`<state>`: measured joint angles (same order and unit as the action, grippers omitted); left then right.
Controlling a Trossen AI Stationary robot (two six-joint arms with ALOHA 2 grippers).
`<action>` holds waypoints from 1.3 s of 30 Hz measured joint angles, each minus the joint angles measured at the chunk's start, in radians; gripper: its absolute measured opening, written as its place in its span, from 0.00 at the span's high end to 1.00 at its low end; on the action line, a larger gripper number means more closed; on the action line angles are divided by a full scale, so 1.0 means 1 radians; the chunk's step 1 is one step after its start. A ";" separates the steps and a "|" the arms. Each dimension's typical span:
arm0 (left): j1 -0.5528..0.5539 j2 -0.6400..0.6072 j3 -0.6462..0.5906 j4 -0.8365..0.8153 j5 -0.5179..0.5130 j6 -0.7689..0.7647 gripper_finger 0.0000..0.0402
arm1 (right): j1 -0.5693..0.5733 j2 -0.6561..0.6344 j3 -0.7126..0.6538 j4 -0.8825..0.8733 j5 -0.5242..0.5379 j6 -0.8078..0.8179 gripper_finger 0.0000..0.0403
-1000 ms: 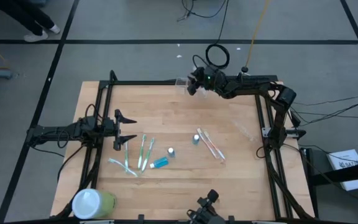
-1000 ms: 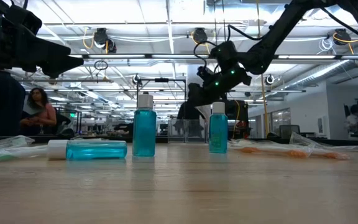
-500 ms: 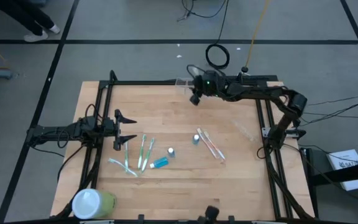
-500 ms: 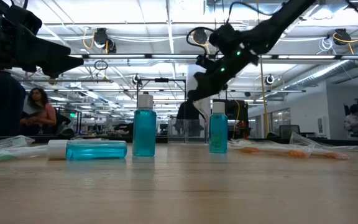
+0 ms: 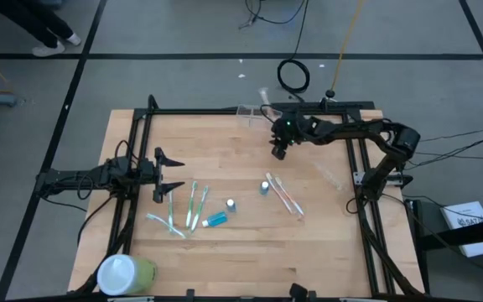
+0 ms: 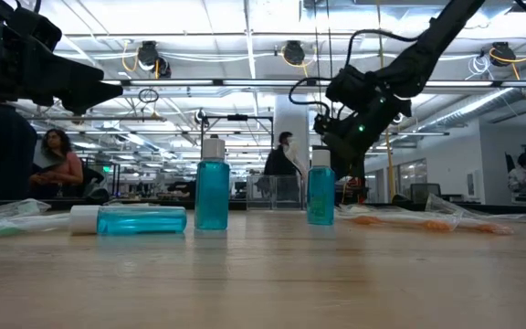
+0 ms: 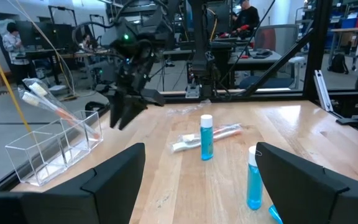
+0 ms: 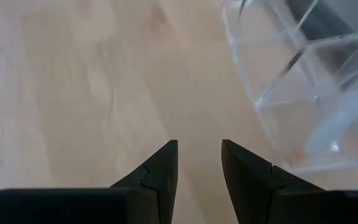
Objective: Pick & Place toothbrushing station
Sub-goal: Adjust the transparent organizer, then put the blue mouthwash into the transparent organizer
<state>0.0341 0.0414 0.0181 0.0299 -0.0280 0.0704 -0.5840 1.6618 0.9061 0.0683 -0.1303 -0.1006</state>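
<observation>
The toothbrushing station (image 5: 248,111) is a small clear holder standing at the table's far edge. It also shows in the left wrist view (image 7: 55,148) with toothbrushes (image 7: 50,101) leaning out of it, and in the right wrist view (image 8: 303,93), holding an orange-tipped brush (image 8: 328,134). My right gripper (image 5: 277,153) hovers open and empty over bare wood a little nearer than the holder, fingers pointing down (image 8: 199,163). My left gripper (image 5: 179,174) waits open and empty at the table's left side.
Wrapped toothbrushes lie mid-table (image 5: 193,204) and right of centre (image 5: 285,195). Two small blue bottles stand (image 5: 264,187) (image 5: 231,204), and one lies on its side (image 5: 215,219). A white-lidded green cylinder (image 5: 126,273) stands at the near left corner. A black frame (image 5: 225,111) edges the table.
My right gripper has drawn away from the clear holder at the far edge, moving toward the table's near edge and a little to the right, and has tipped its fingers downward. The holder stays where it was.
</observation>
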 joint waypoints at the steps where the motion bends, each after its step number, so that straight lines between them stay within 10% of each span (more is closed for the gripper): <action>1: 0.000 0.000 0.000 0.000 0.000 0.000 0.23 | -0.007 -0.002 -0.006 0.019 0.000 0.005 0.72; 24: 0.000 0.000 0.000 0.000 0.000 0.000 0.23 | -0.049 -0.002 -0.032 0.142 0.264 -0.024 0.72; 39: 0.000 0.000 0.000 0.000 0.000 0.000 0.23 | 0.062 -0.134 -0.030 -0.077 0.101 0.095 0.72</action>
<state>0.0341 0.0415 0.0181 0.0299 -0.0278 0.0704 -0.5221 1.5275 0.8761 -0.0090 -0.0296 -0.0058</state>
